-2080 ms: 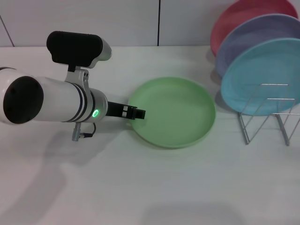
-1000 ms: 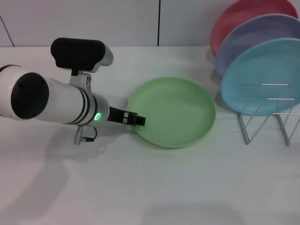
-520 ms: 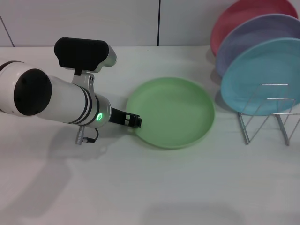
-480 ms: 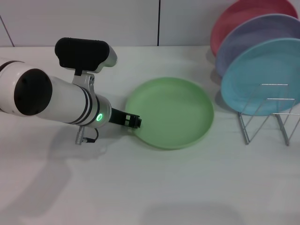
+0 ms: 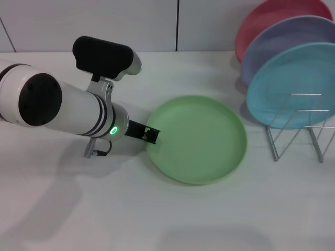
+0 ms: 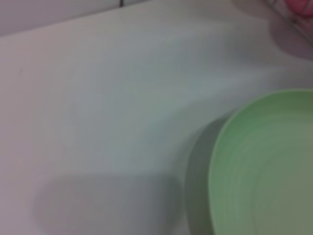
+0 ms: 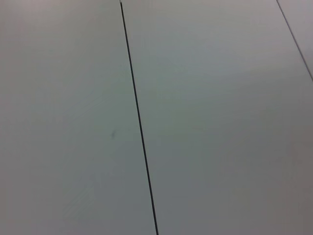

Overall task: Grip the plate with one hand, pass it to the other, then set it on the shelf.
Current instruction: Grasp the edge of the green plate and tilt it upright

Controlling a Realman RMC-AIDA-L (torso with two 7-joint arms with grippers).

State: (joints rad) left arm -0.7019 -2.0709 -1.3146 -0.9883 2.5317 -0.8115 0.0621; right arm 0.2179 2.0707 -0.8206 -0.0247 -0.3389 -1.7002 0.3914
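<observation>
The first step is in hand — gripping the plate (image 5: 199, 140). The left gripper (image 5: 152, 135) sits at the plate's near-left rim, its jaws still closing on that edge as far as the head view shows. The plate appears tilted, its left side raised off the white counter (image 5: 167, 219); the left wrist view shows a shadow under the rim, which supports that. The right gripper is out of sight; its camera sees only a pale panelled wall.

Next, I judge, the plate needs lifting clear and bringing toward the right arm for the pass, before going to the shelf (image 5: 298, 128) — which already holds a blue plate (image 5: 293, 78), a lavender plate (image 5: 282, 36) and a pink plate (image 5: 272, 15).

No brand, label or writing is readable anywhere.
</observation>
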